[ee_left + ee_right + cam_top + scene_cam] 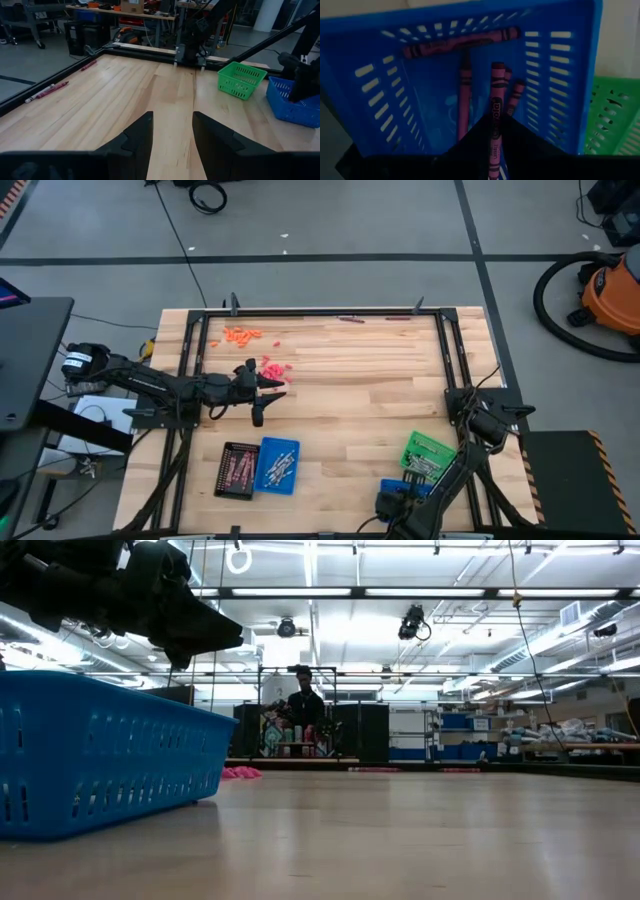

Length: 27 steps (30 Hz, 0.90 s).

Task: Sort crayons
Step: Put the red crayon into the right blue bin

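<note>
Dark pink crayon (494,125) between right tool's (495,150) fingers over blue tray (560,75)

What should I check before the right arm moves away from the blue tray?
1. Right gripper is above the blue tray: ok.
2. Crayon at this gripper has dropped free: not ok.
3. Green tray is clear of the right gripper: ok.
4. Left gripper is open and empty: ok.
5. All crayons sorted: not ok, pink crayons lie on the table.
</note>
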### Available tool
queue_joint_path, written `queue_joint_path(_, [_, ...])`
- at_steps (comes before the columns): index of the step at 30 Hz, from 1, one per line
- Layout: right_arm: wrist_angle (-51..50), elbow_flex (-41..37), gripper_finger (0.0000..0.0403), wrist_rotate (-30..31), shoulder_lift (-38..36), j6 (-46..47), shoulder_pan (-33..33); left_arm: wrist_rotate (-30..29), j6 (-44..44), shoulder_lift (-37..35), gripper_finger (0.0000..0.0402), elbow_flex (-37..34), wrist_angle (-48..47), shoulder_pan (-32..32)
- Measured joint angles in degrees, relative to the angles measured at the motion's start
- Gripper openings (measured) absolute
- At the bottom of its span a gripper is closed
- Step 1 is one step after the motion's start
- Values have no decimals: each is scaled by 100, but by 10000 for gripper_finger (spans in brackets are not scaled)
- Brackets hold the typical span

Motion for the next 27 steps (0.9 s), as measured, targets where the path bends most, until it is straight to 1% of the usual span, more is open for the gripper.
queue_joint_path(5, [-21, 0, 71, 2, 0, -10, -24, -1, 0, 0, 149, 0, 0, 0])
queue_joint_path(8, [-123, 7, 91, -100, 0, -12, -33, -1, 0, 0, 149, 0, 0, 0])
queue_joint_path(12, [-572, 232, 113, -115, 4, -48, -75, -1, 0, -2, 149, 0, 0, 0])
queue_joint_path(15, [-1067, 495, 119, 331, -28, -92, -130, 0, 0, -2, 149, 0, 0, 0])
queue_joint_path(18, [-1378, 518, 119, 633, -175, -187, -286, -1, -19, -2, 149, 0, -1, 0])
queue_joint_path(23, [-1421, 248, 117, 1003, -397, -546, -750, 18, -26, -2, 149, 0, -31, 0])
queue_joint_path(26, [-1423, 95, 117, 1182, -420, -973, -1074, 19, -26, -2, 149, 0, -48, 0])
queue_joint_path(27, [-1413, 78, 117, 1323, -420, -1126, -1184, 21, -26, -2, 149, 0, -72, 2])
